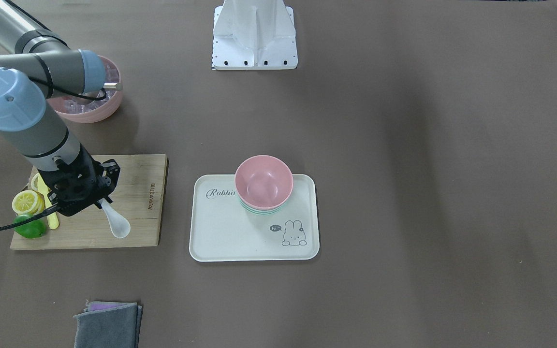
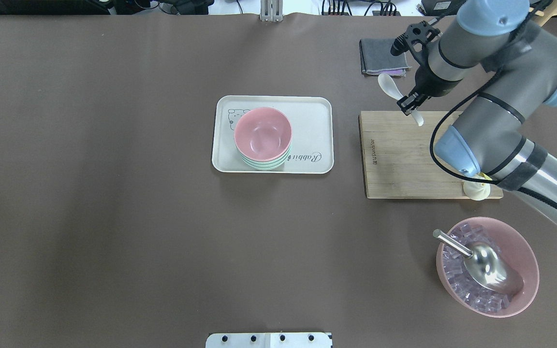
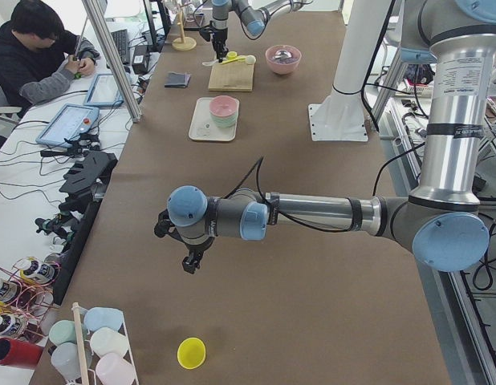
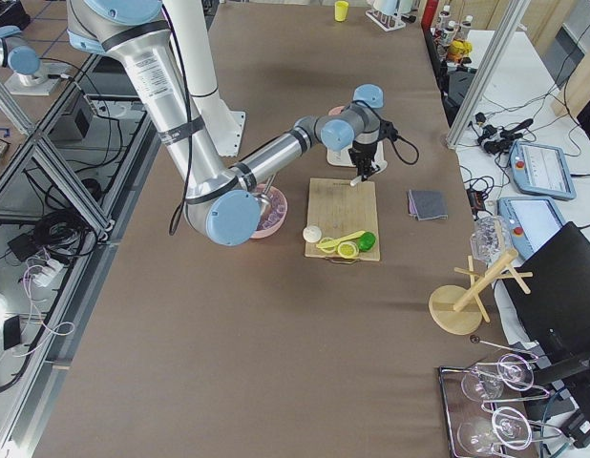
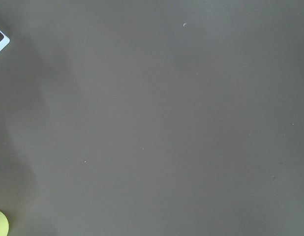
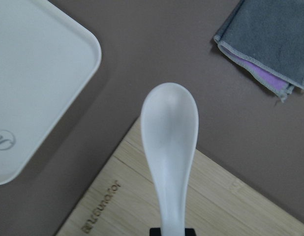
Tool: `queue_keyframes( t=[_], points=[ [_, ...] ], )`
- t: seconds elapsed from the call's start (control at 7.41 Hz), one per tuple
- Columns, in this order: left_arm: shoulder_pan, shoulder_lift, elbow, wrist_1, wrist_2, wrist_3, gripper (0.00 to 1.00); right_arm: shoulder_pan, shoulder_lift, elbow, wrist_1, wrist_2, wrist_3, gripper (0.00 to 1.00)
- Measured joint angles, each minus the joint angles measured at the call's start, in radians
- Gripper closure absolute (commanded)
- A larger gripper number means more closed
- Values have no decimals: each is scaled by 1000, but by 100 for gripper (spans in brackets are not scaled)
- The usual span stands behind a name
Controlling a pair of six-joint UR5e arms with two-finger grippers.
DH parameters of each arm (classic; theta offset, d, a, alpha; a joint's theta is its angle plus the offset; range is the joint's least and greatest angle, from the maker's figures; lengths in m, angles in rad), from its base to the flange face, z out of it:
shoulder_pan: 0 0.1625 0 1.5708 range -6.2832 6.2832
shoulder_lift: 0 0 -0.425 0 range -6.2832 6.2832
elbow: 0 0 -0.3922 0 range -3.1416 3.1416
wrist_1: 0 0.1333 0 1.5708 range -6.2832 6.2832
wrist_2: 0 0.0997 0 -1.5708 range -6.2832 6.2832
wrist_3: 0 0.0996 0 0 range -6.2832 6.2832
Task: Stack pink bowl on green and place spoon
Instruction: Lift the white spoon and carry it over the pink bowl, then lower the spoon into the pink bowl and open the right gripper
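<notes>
- Front view: the pink bowl (image 1: 263, 180) sits inside the green bowls (image 1: 261, 210). The stack is on the white tray (image 1: 240, 241), near its 12 o'clock edge.
- At 9 o'clock from the tray lies a wooden board (image 1: 138, 193). The right gripper (image 1: 100, 203) hangs over it and pinches the handle of the white spoon (image 1: 118, 223). The scoop end points to 5 o'clock.
- A lemon (image 1: 27, 201), a lime (image 1: 30, 227) and a yellow knife (image 1: 52, 218) sit at the board's 9 o'clock end.
- A grey cloth (image 1: 107, 326) lies at 6 o'clock from the board. A big pink bowl (image 1: 95, 112) is at 12 o'clock from it.
- Overhead view: the spoon is at 3 o'clock from the tray, well apart from the bowls. It looks lifted off the board. A metal scoop (image 2: 481, 263) rests on clear cubes in the big pink bowl.
- Left side view: the near arm reaches out low over the brown table (image 3: 312, 305). The left gripper (image 3: 189, 261) points down, and I cannot tell if its fingers are apart or together. A small yellow cup (image 3: 191, 352) sits at 6 o'clock from it. A person (image 3: 39, 56) sits at a desk at 10 o'clock.
- Right side view: the right gripper hangs over the far end of the board.
- Left wrist view: only bare table shows, with a bit of yellow at 7 o'clock.
- Right wrist view: the black fingertips are clamped on the spoon's handle at 6 o'clock. The scoop points to 12 o'clock, over the board's edge. The tray corner is at 9 o'clock and the cloth at 2 o'clock.
</notes>
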Motion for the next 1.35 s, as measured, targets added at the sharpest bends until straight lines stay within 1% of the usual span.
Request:
queue_keyframes(
  t=[0.13,0.27,0.4,0.54,0.81,0.94,1.08,1.35],
  points=[
    [0,0,0,0,0,0,2,-26,80,32,-142,2,60,100],
    [0,0,0,1,0,0,2,-69,147,41,-224,3,170,100],
    [0,0,1,1,0,0,2,-118,204,32,-259,3,304,100],
    [0,0,1,1,0,0,2,-165,269,-9,-272,0,427,100],
    [0,3,1,1,0,-1,2,-231,430,-183,-278,-4,596,100],
    [0,4,2,0,0,0,2,-252,486,-251,-276,-5,660,100],
    [0,5,2,0,0,0,2,-268,514,-281,-272,-6,707,100],
    [0,5,3,1,0,0,2,-293,524,-301,-269,-8,743,100]
  ],
)
